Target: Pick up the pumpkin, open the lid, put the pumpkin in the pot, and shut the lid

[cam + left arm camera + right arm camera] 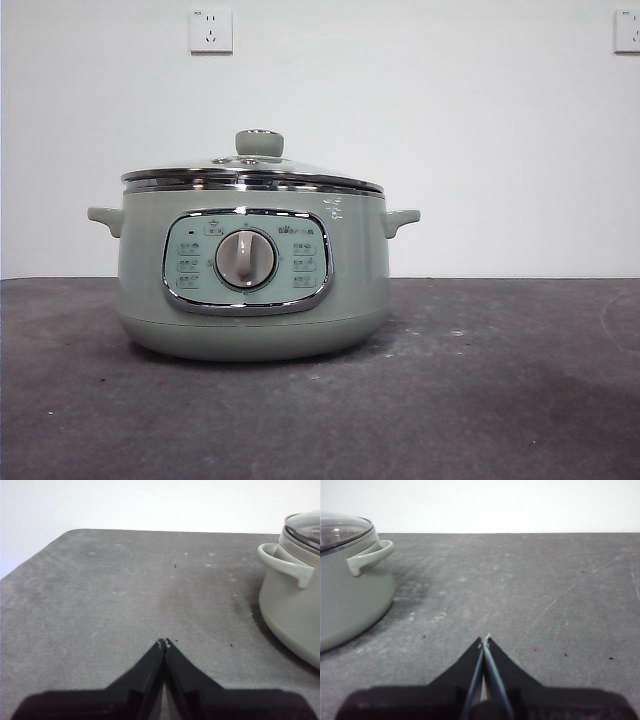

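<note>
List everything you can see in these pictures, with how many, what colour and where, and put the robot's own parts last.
pot: one, sage green, standing on the table.
lid: one, glass with chrome rim and green knob, closed on the pot.
table: one, dark grey, under the pot.
wall sockets: two, white, high on the white wall.
pumpkin: none in view.
left gripper: one, black, jaws together, above bare table beside one pot handle.
right gripper: one, black, jaws together, beside the other handle.

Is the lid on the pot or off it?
On. The lid sits flat on the pot, its shiny rim resting all around the pot's top edge, knob pointing up. Neither gripper touches it.
</note>
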